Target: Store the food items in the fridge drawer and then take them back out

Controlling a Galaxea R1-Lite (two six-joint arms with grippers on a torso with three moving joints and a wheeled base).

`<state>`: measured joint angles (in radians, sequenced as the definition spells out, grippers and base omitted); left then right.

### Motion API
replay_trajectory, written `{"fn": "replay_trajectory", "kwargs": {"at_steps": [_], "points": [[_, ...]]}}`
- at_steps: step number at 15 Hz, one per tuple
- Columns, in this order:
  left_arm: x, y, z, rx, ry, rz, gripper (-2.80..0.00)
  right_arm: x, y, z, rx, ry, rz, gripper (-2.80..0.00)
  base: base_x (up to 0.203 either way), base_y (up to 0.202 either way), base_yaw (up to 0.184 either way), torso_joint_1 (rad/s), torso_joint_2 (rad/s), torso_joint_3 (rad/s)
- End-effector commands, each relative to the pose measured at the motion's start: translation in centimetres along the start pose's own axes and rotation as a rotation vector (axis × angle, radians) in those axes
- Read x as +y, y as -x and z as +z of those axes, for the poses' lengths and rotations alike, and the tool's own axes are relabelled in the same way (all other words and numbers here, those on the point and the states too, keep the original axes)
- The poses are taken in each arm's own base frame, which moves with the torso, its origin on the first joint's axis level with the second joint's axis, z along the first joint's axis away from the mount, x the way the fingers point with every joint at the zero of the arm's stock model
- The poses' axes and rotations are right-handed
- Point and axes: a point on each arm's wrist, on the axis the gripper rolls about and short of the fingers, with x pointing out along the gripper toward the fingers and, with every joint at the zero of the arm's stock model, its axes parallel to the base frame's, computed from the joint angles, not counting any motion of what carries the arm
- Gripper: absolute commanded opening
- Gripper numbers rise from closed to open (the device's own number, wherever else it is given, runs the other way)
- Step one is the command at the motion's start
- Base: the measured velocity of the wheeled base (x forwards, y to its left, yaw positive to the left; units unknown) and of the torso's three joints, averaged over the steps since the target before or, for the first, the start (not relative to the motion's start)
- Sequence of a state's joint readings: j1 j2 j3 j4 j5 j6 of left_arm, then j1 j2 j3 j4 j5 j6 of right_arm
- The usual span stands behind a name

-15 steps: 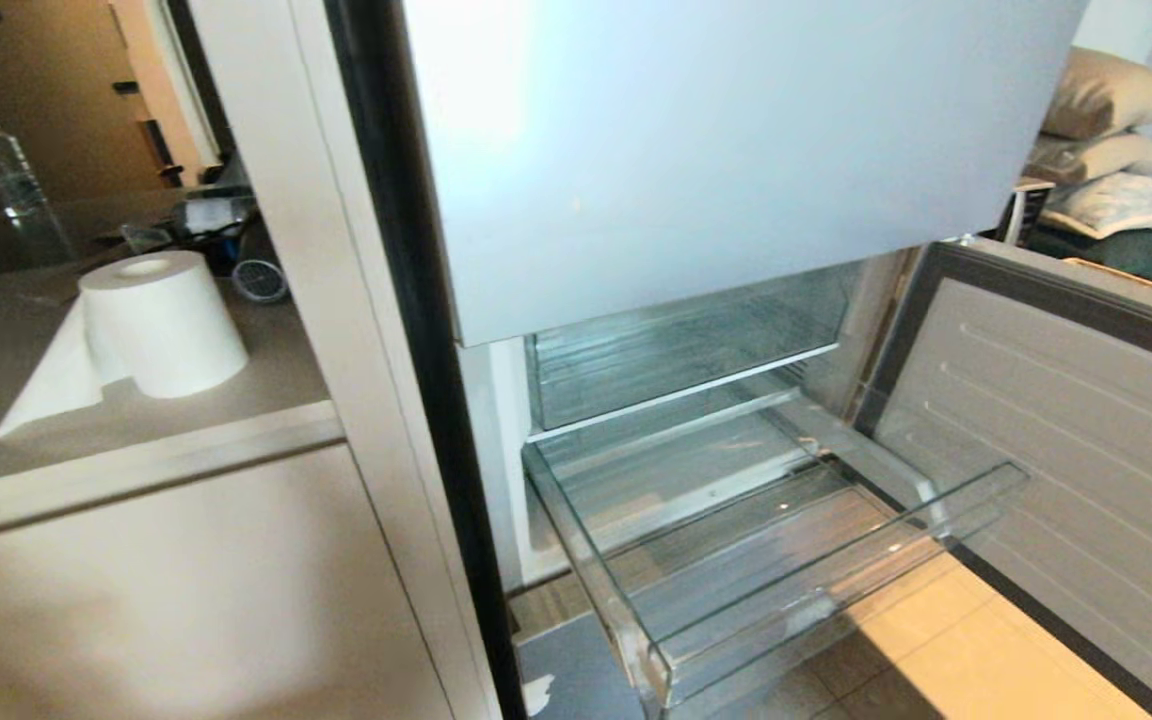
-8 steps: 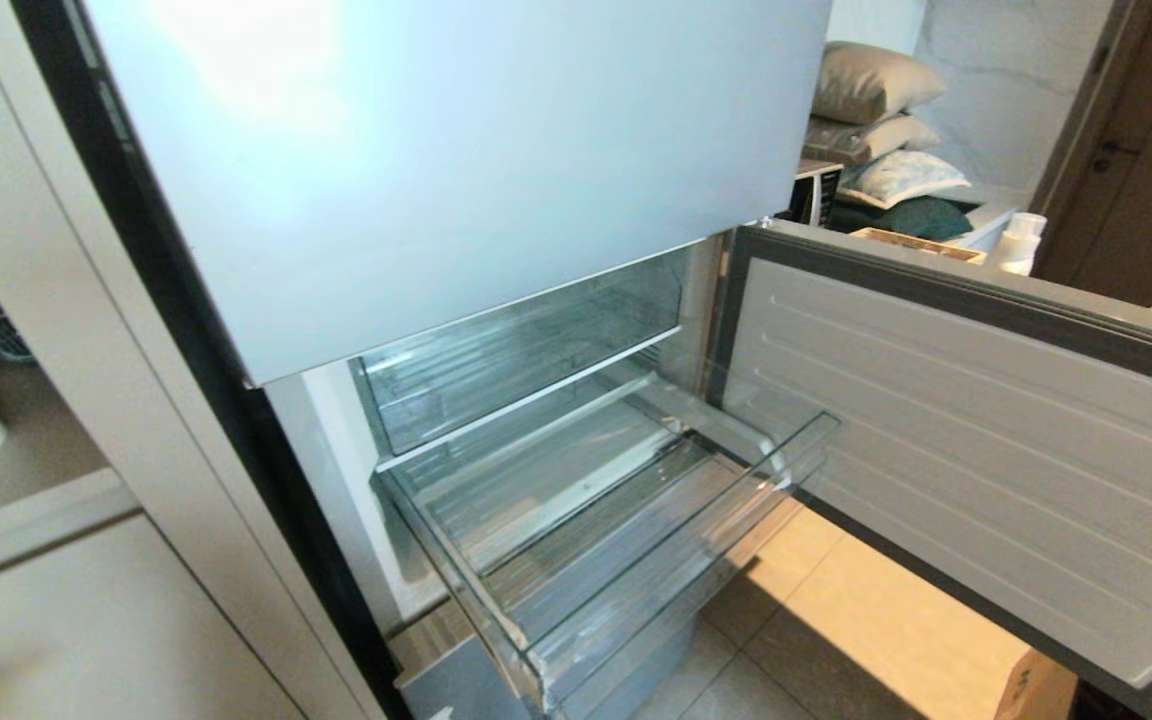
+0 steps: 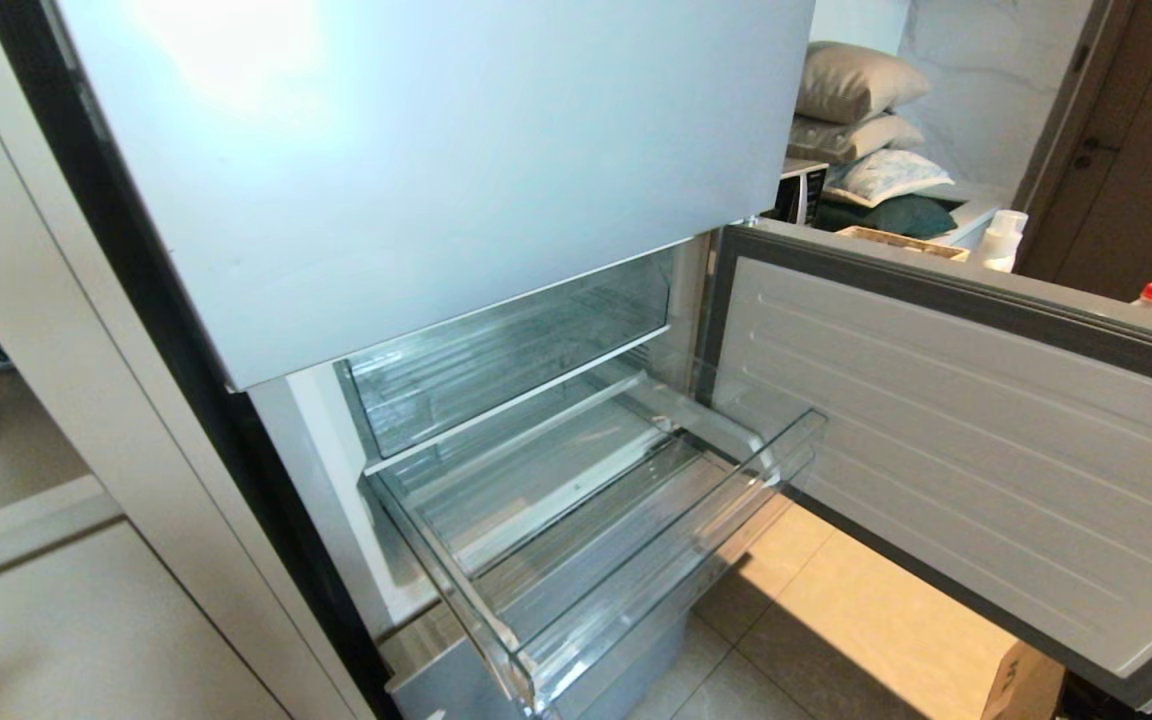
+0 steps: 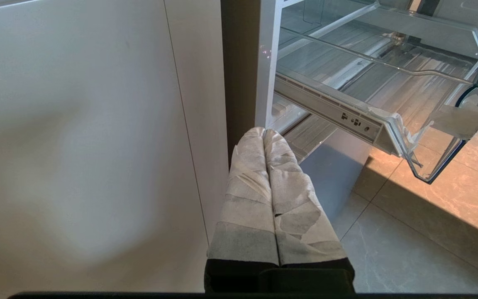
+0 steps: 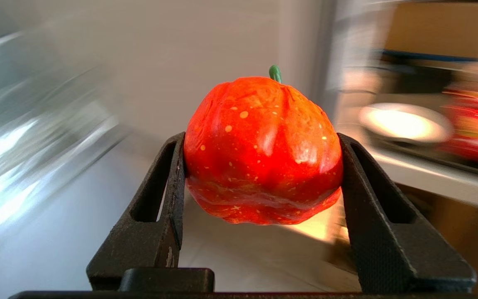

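My right gripper (image 5: 262,139) is shut on one food item (image 5: 264,149), a red-orange tomato-like piece with a green stem; its black fingers (image 5: 172,178) press it on both sides. The surroundings in that view are blurred. The fridge drawer (image 3: 666,570), clear and shallow with a ribbed bottom, stands pulled out of the open fridge with nothing lying in it. In the left wrist view it shows as the fridge drawer (image 4: 371,60) up ahead. My left gripper (image 4: 264,133) is shut on nothing, its taped fingers together, low beside the fridge's lower corner. Neither arm shows in the head view.
The lower fridge door (image 3: 986,450) stands open on the right. Above the pulled-out drawer sits another clear drawer (image 3: 506,370) under the closed upper door (image 3: 436,150). A pale cabinet (image 3: 86,620) flanks the left. The tiled floor (image 3: 866,620) holds a cardboard box (image 3: 1026,685).
The head view has swung to the right: the counter and paper roll have slid off the left edge, and the open door and room behind it fill the right. The drawer itself stays as it was.
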<state>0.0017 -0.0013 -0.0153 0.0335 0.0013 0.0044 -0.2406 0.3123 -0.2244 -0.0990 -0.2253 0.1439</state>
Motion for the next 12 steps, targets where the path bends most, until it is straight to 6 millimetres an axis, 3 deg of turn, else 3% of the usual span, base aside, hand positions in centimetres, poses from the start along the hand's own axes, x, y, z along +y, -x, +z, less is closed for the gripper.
{"fn": "replay_trajectory", "kwargs": {"at_steps": [1,6,12], "points": [[0.0,0.0,0.0,0.002,0.000,0.000,-2.80,0.4,-2.6,1.8,0.075,-0.010,-0.207,-2.80,0.000,0.000,0.000,0.000,0.00,0.000],[0.0,0.0,0.0,0.002,0.000,0.000,-2.80,-1.7,-6.5,5.4,0.066,-0.093,-0.497,-2.80,0.000,0.000,0.000,0.000,0.00,0.000],[0.0,0.0,0.0,0.002,0.000,0.000,-2.80,-7.4,-13.4,5.4,0.154,-0.198,-0.511,-2.80,0.000,0.000,0.000,0.000,0.00,0.000]]}}
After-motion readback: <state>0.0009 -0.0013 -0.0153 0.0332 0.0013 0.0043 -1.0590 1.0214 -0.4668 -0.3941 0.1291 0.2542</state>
